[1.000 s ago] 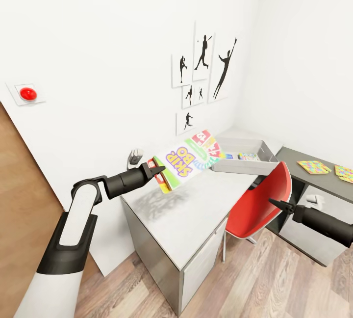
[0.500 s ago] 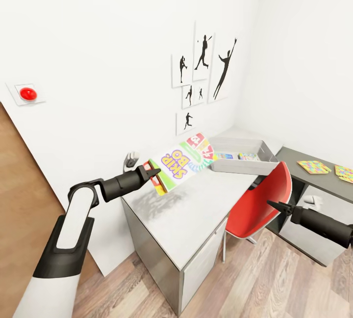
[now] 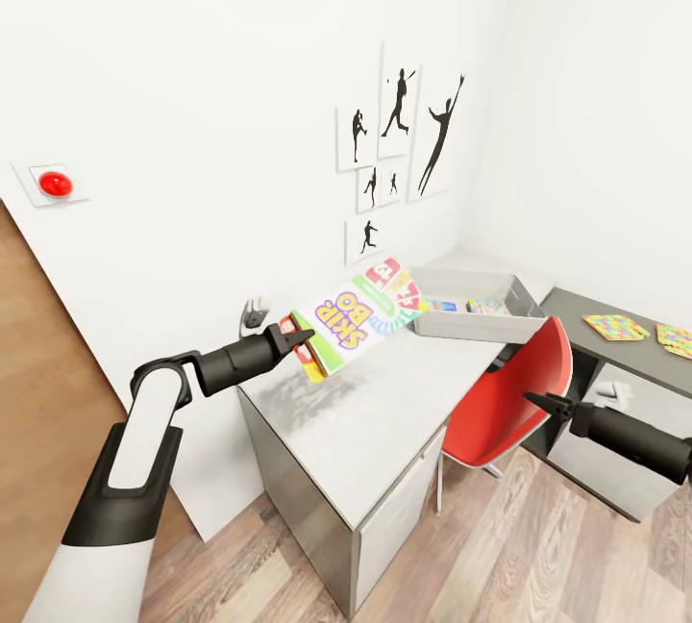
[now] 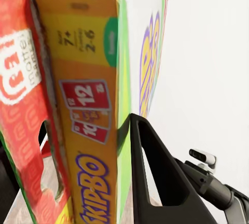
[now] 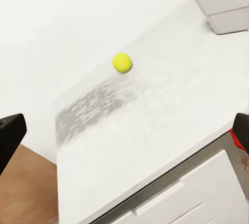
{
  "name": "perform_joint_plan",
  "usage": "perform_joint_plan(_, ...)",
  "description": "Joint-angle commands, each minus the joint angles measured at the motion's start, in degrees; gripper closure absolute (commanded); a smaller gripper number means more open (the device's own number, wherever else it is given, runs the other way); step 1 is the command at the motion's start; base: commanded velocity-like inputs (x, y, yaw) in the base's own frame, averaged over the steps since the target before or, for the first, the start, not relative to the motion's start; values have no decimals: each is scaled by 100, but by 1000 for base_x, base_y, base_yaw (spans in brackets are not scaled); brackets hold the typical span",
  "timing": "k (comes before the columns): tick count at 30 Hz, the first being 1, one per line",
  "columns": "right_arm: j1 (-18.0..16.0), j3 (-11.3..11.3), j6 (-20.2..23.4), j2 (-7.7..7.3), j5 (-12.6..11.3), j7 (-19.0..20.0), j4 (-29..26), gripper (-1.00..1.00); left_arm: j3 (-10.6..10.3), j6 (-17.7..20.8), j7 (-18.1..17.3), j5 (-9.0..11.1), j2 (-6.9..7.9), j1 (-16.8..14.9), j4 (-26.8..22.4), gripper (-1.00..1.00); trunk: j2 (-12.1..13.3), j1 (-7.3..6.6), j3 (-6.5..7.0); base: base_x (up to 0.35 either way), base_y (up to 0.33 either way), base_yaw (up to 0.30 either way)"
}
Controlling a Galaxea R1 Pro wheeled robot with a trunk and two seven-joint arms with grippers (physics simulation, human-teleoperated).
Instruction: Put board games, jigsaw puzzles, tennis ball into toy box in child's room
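Skip-Bo box in transit: flat glossy card carton, white/green/red face, yellow-orange edge, held tilted in the air above the table, short of the toy box. Left gripper fingers clamped on its near corner. Judgement: carry step; next needs more reach until the carton clears the toy box's near rim, then let go. Toy box is a pale grey, sloped-wall tray, some items already inside. Tennis ball, small, fuzzy yellow, sits on the matte tabletop well short of the toy box. Right gripper empty, fingers spread, beside the red chair
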Motion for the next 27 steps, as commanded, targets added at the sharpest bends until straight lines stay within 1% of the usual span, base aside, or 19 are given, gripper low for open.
perform_joint_plan(1,-3,-3,34,-1,-18,9,-18,-100,6,22,-15,-2,-2,-5,-3,100,-12,4,-12,0,0,0)
perform_joint_plan(11,4,-2,34,0,-18,10,-71,-100,3,20,-46,-1,-14,-1,-8,100,-12,4,-12,0,0,0)
perform_joint_plan(13,5,-2,30,0,-18,11,-80,-100,-14,-27,-53,-2,-20,0,-18,100,-12,4,-12,0,-99,0)
perform_joint_plan(19,11,-2,29,5,-18,8,-83,-100,-38,-101,-57,-2,-22,0,-34,100,-12,4,-12,0,-193,0)
perform_joint_plan(27,30,-2,21,37,-16,-13,-152,-100,-51,-149,-58,-6,-23,5,-40,100,-12,4,-12,0,-273,21)
